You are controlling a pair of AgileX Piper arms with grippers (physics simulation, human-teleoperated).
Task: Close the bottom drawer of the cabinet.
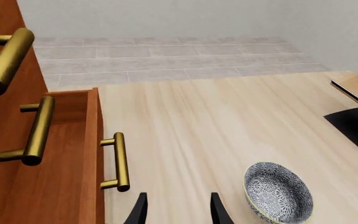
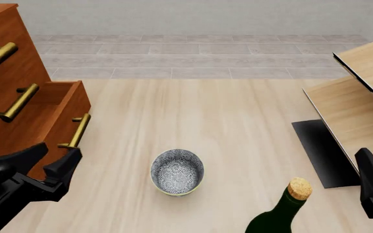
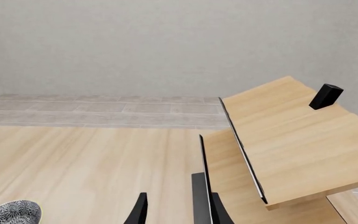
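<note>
The reddish-brown cabinet [image 2: 5,63] stands at the left of the table. Its bottom drawer [image 2: 60,114] is pulled out, with the inside showing from above. Its brass bar handle [image 2: 78,131] faces right. In the left wrist view the drawer front [image 1: 91,154] and its handle [image 1: 120,161] are close by. My left gripper [image 2: 46,162] is open and empty, just in front of the drawer and a little nearer than the handle; it also shows in the left wrist view [image 1: 177,210]. My right gripper [image 3: 177,210] is open and empty at the far right, by the shelf unit.
A patterned bowl [image 2: 177,172] sits mid-table, also in the left wrist view [image 1: 278,191]. A dark green corked bottle [image 2: 279,213] stands at the front right. A pale wood shelf unit [image 2: 361,97] on a black base [image 2: 321,153] fills the right side.
</note>
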